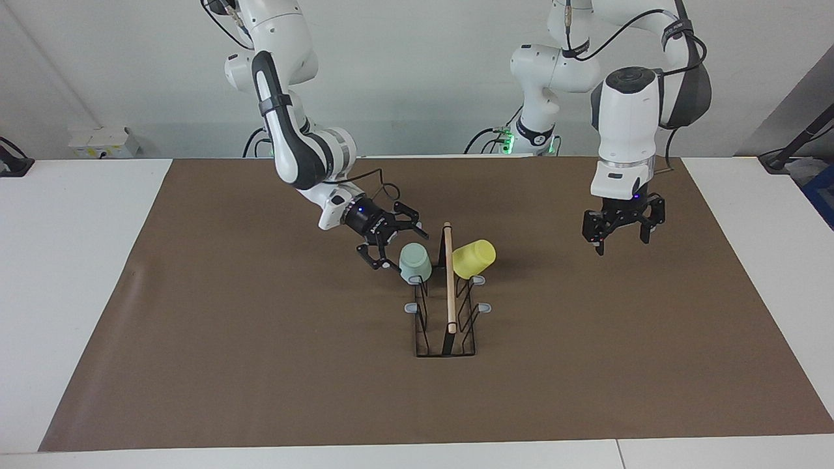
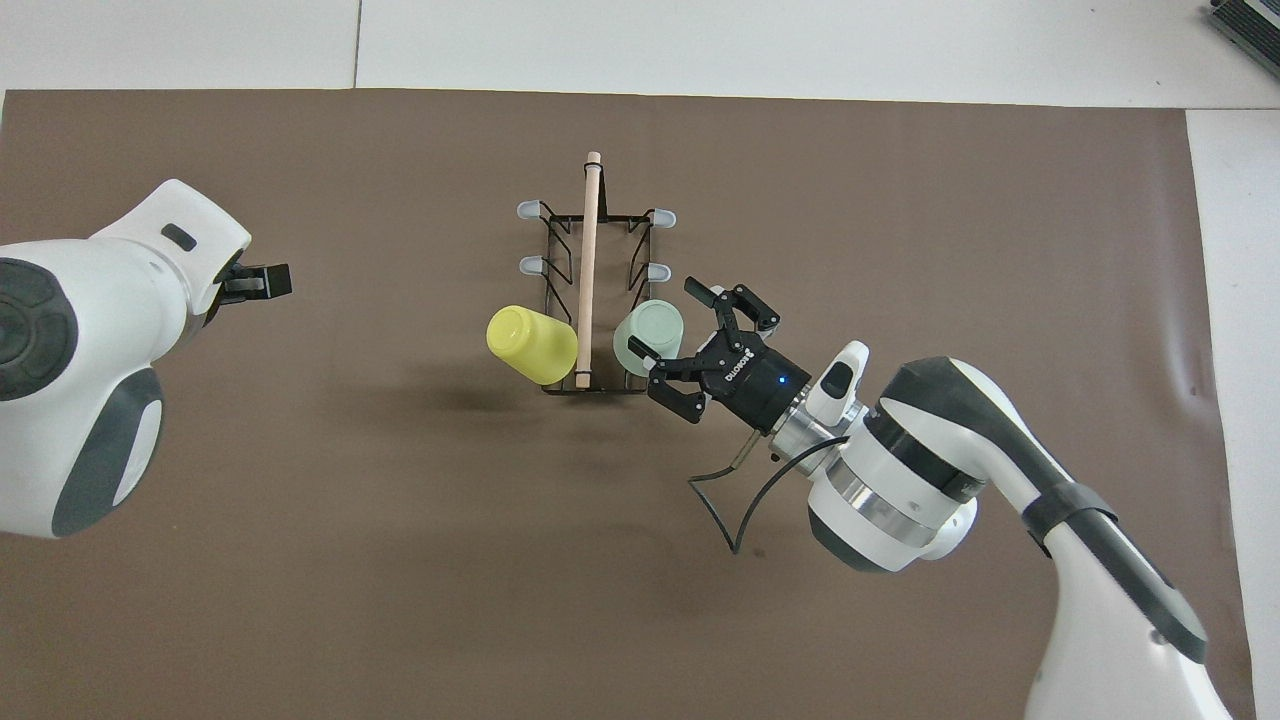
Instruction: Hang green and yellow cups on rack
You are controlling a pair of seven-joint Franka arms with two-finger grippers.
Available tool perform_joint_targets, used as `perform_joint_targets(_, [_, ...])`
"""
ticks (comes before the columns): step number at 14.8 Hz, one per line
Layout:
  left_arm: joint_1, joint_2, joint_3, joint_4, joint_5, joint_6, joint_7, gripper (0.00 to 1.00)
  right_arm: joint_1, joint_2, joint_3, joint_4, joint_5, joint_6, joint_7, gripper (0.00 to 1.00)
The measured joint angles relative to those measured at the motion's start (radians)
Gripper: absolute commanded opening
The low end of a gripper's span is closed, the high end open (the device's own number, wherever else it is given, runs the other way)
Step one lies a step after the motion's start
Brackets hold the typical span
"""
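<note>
The rack (image 1: 449, 293) stands mid-mat, a black wire frame with a wooden rod on top. The pale green cup (image 1: 414, 262) hangs mouth-down on the prong nearest the robots on the right arm's side. The yellow cup (image 1: 474, 258) hangs tilted on the matching prong on the left arm's side. My right gripper (image 1: 399, 249) is open, its fingers apart just beside the green cup and not gripping it. My left gripper (image 1: 622, 240) is open and empty, raised over the mat toward the left arm's end. Overhead: rack (image 2: 590, 250), green cup (image 2: 648, 338), yellow cup (image 2: 531, 344), right gripper (image 2: 685, 340), left gripper (image 2: 262, 283).
A brown mat (image 1: 260, 365) covers the white table (image 1: 71, 260). Several grey-tipped prongs (image 1: 412, 307) on the rack carry nothing. A cable loops from the right wrist (image 2: 735, 500).
</note>
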Motion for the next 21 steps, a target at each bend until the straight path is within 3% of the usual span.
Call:
perform_joint_targets(3, [0.036, -0.021, 0.0, -0.03, -0.072, -0.006, 0.094, 1.0, -0.005, -0.044, 0.0, -0.002, -0.028, 0.063, -0.004, 1.0])
perform_joint_targets(6, [0.073, -0.027, 0.004, -0.029, -0.183, -0.03, 0.232, 1.0, -0.077, -0.054, -0.002, -0.002, -0.239, 0.076, -0.005, 1.0])
perform_joint_targets(10, [0.114, -0.033, 0.008, 0.02, -0.239, -0.128, 0.339, 1.0, -0.187, -0.055, -0.003, -0.002, -0.465, 0.061, 0.002, 1.0])
perform_joint_targets(13, [0.115, -0.035, 0.007, 0.106, -0.319, -0.248, 0.38, 1.0, -0.256, -0.055, -0.004, 0.001, -0.69, 0.007, 0.049, 1.0])
perform_joint_targets(18, [0.12, -0.042, -0.017, 0.227, -0.331, -0.434, 0.397, 1.0, -0.418, -0.054, -0.008, 0.025, -1.096, -0.106, 0.193, 1.0])
perform_joint_targets(21, [0.242, -0.047, -0.168, 0.25, -0.332, -0.495, 0.411, 1.0, -0.464, -0.054, -0.009, 0.062, -1.384, -0.114, 0.372, 1.0])
